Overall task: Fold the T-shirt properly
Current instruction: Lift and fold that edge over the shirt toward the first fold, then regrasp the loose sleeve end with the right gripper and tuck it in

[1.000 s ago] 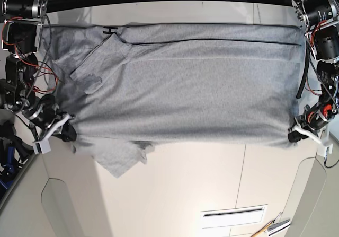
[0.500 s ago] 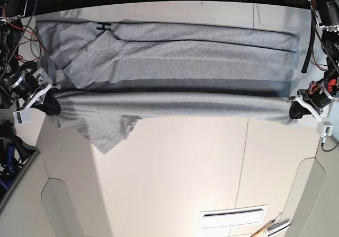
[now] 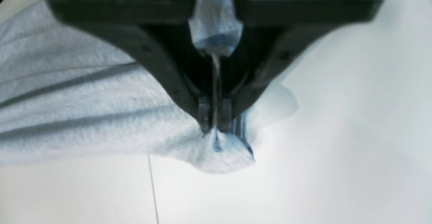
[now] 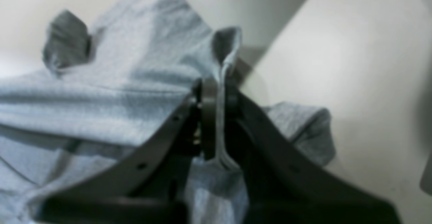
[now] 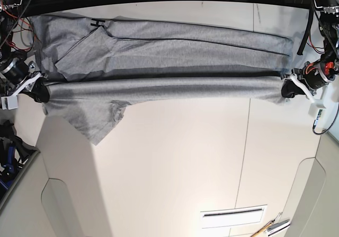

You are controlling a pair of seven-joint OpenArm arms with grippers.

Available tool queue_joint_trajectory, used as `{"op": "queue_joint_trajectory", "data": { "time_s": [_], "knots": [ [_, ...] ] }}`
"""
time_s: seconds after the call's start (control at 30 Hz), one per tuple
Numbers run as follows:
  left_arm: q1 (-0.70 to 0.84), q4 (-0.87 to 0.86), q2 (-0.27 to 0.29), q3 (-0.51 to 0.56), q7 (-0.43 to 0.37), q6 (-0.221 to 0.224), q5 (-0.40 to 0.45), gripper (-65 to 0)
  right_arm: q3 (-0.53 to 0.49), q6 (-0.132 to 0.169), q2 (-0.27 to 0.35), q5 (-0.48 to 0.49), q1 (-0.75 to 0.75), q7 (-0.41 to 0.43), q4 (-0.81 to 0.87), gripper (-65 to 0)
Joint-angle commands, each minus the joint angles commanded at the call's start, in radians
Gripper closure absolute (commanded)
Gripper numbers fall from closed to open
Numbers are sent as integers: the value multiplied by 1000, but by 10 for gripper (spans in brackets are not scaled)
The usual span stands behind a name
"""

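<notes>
The heather-grey T-shirt [image 5: 175,49] lies across the far part of the white table [image 5: 175,163], its near edge lifted into a taut roll [image 5: 164,90] stretched between my grippers. A sleeve [image 5: 98,121] hangs down at the left. My left gripper [image 5: 288,88], on the right of the base view, is shut on the shirt's edge [image 3: 219,146]; the left wrist view shows the cloth pinched between the fingertips [image 3: 204,114]. My right gripper [image 5: 41,93] is shut on the other end of the edge [image 4: 221,72], with a fold of fabric between its fingers [image 4: 207,116].
A small black mark [image 5: 96,23] shows on the shirt near the far left. A white slotted plate [image 5: 233,216] and a tool with a wooden handle [image 5: 270,228] lie at the table's near right. Cables and arm bases stand at both far corners.
Both grippers have lifted the shirt's near edge and carried it toward the far side of the table. The flat cloth has become a taut roll and the left sleeve hangs free.
</notes>
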Motion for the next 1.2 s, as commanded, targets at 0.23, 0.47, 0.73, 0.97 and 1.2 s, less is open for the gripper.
{"op": "queue_joint_trajectory", "data": {
  "time_s": [0.23, 0.47, 0.73, 0.97, 1.2],
  "knots": [
    [6, 10, 0, 0, 68, 0, -63, 0, 24, 4, 0, 54, -21, -63, 6, 0],
    [68, 10, 1, 0, 74, 0, -76, 0, 24, -5, -21, 67, -103, -96, 5, 0],
    [74, 10, 3, 0, 51, 0, -80, 0, 80, -5, -23, 148, -113, -89, 21, -301],
    [75, 10, 3, 0, 51, 0, -79, 0, 190, -5, -25, 142, -61, -48, 99, -301],
    [77, 10, 6, 0, 50, 0, -86, 0, 67, -24, -87, -58, 148, 22, -1, -302]
  ]
}}
